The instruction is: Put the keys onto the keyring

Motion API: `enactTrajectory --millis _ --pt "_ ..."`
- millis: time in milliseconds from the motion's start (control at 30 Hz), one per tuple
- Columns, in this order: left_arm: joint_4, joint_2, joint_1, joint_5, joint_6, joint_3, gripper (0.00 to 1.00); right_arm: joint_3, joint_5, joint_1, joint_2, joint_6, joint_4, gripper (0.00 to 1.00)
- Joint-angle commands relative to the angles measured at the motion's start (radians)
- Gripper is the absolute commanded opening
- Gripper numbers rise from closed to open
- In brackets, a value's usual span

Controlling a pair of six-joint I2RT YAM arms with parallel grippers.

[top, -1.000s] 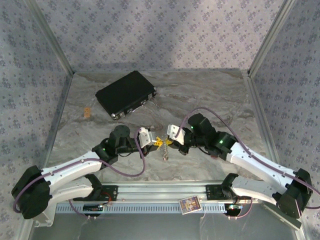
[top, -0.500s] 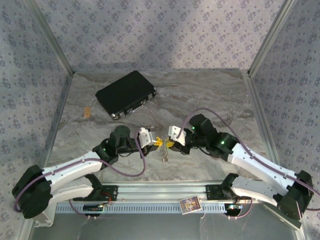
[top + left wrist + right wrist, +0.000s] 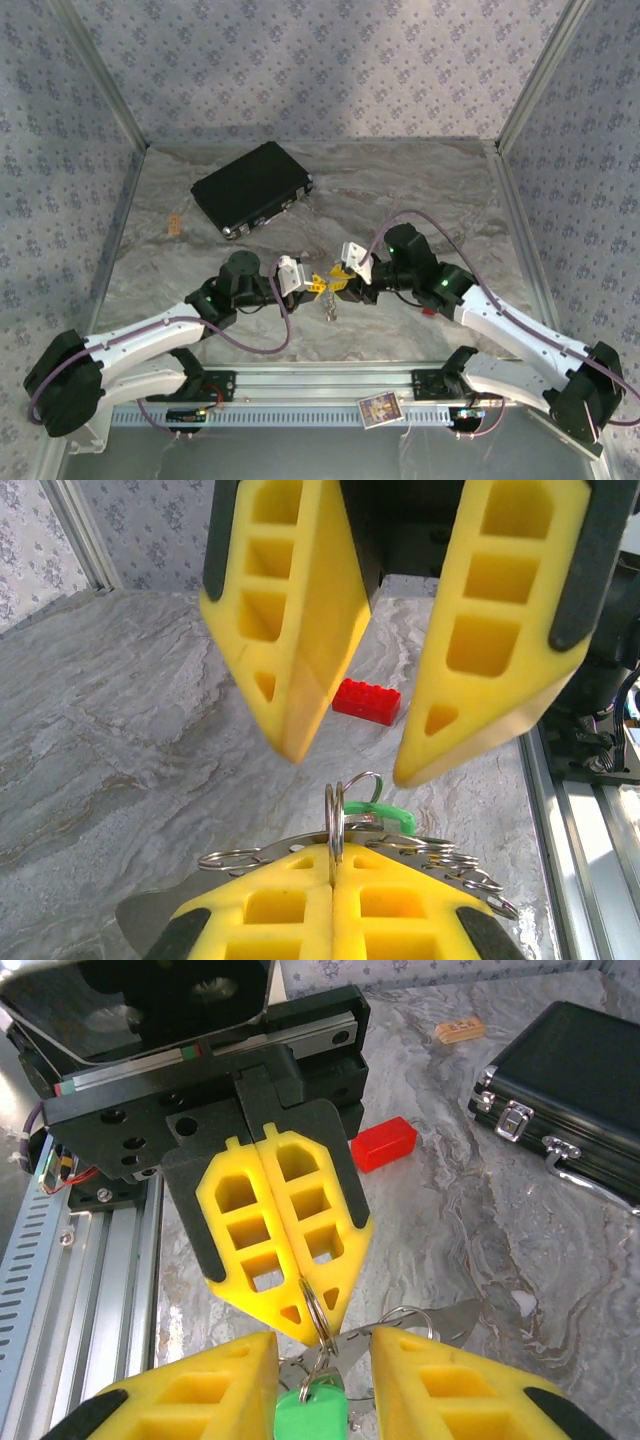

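Left gripper (image 3: 310, 1325) pinches the keyring (image 3: 335, 810). Right gripper (image 3: 352, 762), spread beside it, should close on the green key (image 3: 308, 1412)

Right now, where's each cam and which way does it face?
Top external: above, behind the bases, looking down on the table; both arms show.
Left wrist: on left arm, faces right tool; own fingers pinch the keyring.
Right wrist: on right arm, faces left tool; own fingers flank a green key.
Wrist views share keyring and green key.
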Motion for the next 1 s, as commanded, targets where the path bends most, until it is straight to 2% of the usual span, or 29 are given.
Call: enactTrajectory --millis 0,200,400,433,500,567,767,967 --pt "0.08 0.0 -0.003 0.035 -0.001 0.012 0.0 -0.007 -0.029 0.007 0.017 0.027 0.033 0.31" --pt "0.085 0.006 -0.003 0.041 -0.002 0.014 0.0 -0.01 -0.015 0.007 0.035 0.023 0.033 0.22" --pt "0.091 0.01 -0.002 0.043 -0.004 0.012 0.0 0.001 -0.024 0.007 0.038 0.008 0.017 0.0" --pt "0.086 0.01 -0.001 0.038 -0.004 0.015 0.01 0.005 -0.023 0.007 0.037 0.0 0.006 0.0" --pt "0.064 0.007 -0.003 0.017 -0.004 0.021 0.13 0.022 -0.007 0.009 0.032 -0.025 -0.031 0.0" --pt "0.019 0.005 -0.002 0.001 0.007 0.034 0.19 0.043 0.018 0.01 0.027 -0.058 -0.075 0.0" --pt "-0.079 0.006 -0.003 -0.015 0.038 0.07 0.21 0.151 0.103 0.024 0.066 -0.177 -0.272 0.0" --pt "-0.076 0.021 -0.002 -0.006 0.044 0.085 0.21 0.226 0.141 0.056 0.117 -0.217 -0.331 0.0"
